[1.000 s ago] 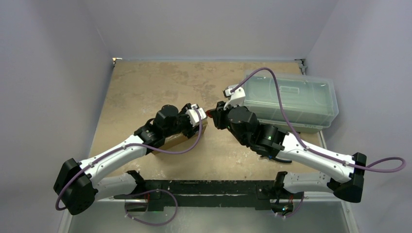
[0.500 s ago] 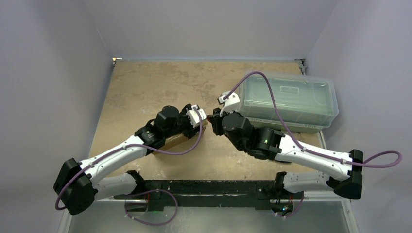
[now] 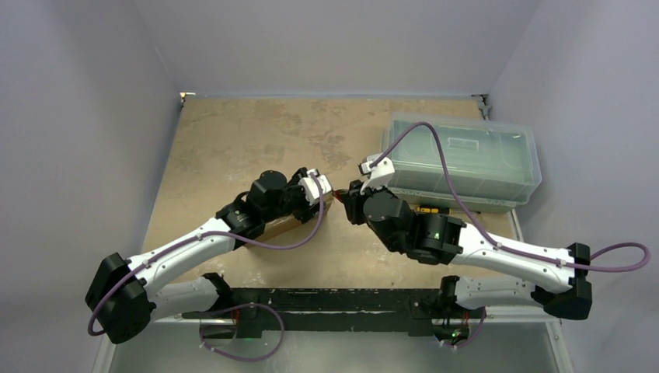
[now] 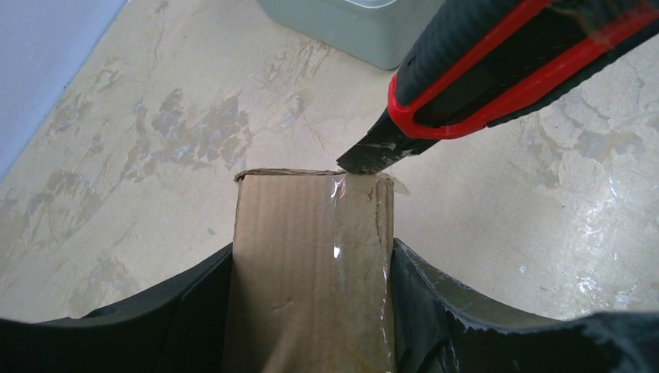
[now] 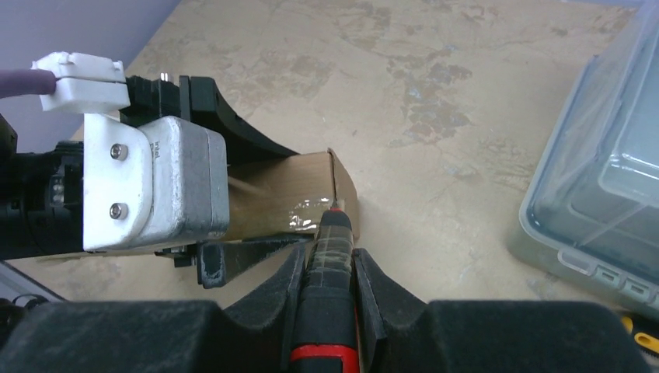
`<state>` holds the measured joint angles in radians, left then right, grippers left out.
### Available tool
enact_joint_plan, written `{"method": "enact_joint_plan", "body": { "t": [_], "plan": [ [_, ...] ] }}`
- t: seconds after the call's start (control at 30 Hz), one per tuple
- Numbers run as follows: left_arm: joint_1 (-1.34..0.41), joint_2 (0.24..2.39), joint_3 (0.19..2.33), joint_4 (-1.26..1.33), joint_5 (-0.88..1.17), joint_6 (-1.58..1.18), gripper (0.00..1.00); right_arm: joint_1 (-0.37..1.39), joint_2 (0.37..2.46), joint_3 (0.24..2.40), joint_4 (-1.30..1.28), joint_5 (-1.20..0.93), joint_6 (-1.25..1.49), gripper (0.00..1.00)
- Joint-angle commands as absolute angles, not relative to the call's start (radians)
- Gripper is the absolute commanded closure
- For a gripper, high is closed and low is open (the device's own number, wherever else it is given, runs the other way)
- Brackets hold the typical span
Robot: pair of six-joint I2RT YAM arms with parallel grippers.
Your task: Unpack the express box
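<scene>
**Knife tip sitting on the taped edge of the box**

Compared with a second ago, I am seeing the right arm's forearm lying lower and further out, and its purple cable [image 3: 435,155] is looping lower across the bin. The right claw [image 5: 328,260] has edged lower in the top view. The left arm and the box have not shifted. A yellow-handled tool [image 3: 426,208] is now showing behind the right claw, just beside the bin.

The left claw [image 4: 312,260] is pinching the express box [image 5: 287,190], one finger pressing on each side, with the box end sticking out just past its fingertips. The right claw is gripping a black-and-red utility knife [image 4: 497,70]. Its blade [image 4: 373,155] is meeting the box's far edge, where the clear tape [image 4: 342,190] is wrapping over. The box is closed, so I am not seeing inside it.

The plastic bin [image 3: 466,159] is sitting to the right of the right claw with its lid on. I cannot make out what is in it.

Bare table [image 3: 233,140] is stretching ahead of the left claw and off to its left. The bin is crowding the right claw's right side.
</scene>
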<state>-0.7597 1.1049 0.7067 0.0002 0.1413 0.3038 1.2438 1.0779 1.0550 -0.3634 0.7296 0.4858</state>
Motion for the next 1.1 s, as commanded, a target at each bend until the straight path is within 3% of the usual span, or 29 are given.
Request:
{"method": "enact_joint_plan", "body": {
  "t": [0.0, 0.53, 1.07],
  "plan": [
    [-0.746, 1.093, 0.697, 0.072, 0.081, 0.271, 0.62, 1.285, 1.046, 1.037, -0.409, 0.645, 0.535, 1.0],
    [-0.746, 1.091, 0.698, 0.074, 0.083, 0.27, 0.64, 1.333, 1.042, 0.944, -0.298, 0.7, 0.491, 1.0],
    [-0.746, 1.07, 0.692, 0.075, 0.081, 0.27, 0.64, 1.401, 0.958, 0.701, -0.027, 0.774, 0.427, 1.0]
  ]
}}
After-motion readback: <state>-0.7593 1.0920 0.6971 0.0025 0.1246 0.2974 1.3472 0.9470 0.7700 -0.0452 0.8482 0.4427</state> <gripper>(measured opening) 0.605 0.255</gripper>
